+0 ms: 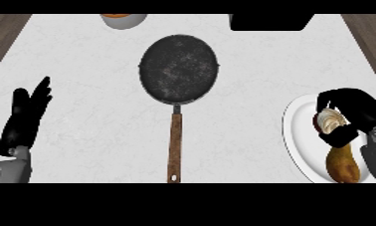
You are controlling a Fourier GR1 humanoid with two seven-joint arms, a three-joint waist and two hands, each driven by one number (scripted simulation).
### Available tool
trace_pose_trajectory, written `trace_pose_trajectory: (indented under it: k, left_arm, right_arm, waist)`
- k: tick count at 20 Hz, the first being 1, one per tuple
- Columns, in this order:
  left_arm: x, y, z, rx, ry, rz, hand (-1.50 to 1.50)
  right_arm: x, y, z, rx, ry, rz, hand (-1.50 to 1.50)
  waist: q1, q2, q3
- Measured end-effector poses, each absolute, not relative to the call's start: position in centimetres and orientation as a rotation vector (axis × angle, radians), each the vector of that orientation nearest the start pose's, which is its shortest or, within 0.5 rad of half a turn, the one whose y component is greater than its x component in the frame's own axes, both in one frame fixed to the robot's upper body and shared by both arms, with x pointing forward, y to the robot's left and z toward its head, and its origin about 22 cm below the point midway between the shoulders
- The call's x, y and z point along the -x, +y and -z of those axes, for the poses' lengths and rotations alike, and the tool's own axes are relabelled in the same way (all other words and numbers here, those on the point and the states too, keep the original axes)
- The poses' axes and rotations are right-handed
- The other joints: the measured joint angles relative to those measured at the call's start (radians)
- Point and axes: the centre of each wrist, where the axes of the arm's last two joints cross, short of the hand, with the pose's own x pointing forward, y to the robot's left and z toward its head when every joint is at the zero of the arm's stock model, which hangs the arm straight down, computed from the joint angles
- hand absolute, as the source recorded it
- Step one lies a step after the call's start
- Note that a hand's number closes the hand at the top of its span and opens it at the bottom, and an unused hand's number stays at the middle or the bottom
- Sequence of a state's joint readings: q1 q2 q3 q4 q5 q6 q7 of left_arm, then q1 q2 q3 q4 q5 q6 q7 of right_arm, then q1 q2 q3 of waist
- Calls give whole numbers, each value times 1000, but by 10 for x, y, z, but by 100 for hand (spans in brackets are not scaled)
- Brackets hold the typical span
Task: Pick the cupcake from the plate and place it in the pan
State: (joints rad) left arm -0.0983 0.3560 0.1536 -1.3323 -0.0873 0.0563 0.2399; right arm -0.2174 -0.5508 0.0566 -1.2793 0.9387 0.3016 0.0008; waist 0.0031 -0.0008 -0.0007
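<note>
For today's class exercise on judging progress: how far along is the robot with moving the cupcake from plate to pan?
Done: the right hand is at the plate. In hand: it curls round the cupcake, which is over the plate. Left: carrying it across to the pan and letting go.

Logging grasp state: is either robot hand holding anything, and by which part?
The right robot hand is curled round the cupcake, by its sides, over the plate; the left robot hand holds nothing.
</note>
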Motion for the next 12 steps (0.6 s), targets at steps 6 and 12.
trace_pose_trajectory:
  k: [6,12]
  left_arm:
    - [-269,346,-6,-493,-1203,93,0]
    - [-272,343,-13,-478,-1212,118,0]
  right_arm:
    - [-300,-353,-47,853,-1018,-1297,150]
    - [-342,-350,-68,742,-1159,-1454,150]
  waist:
    - [-1,1,0]
    - [24,7,2]
